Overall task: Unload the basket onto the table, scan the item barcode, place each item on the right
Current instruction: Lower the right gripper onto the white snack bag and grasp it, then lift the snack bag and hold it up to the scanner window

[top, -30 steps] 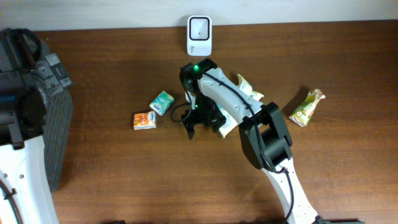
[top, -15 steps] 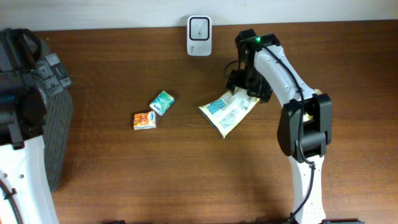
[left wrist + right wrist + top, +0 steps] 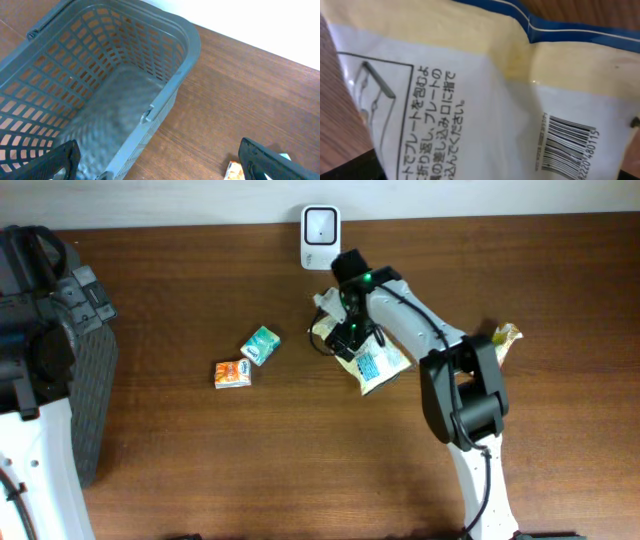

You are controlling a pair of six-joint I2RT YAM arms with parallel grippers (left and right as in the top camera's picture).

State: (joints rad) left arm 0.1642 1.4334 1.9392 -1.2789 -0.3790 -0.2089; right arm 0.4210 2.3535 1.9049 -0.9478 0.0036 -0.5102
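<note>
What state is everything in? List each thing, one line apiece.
left fingers: open, empty, above the basket.
right fingers: gripping the bag.
bag: held in the right fingers, barcode up.
basket: upright, nothing in the part seen.
green packet: lying untouched.
orange packet: lying untouched.
green pouch: lying, partly hidden.
scanner: at the far edge, untouched.

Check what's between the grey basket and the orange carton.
Nothing. Only bare table lies between the grey basket and the orange carton. That shows in the overhead view, and the left wrist view agrees.
</note>
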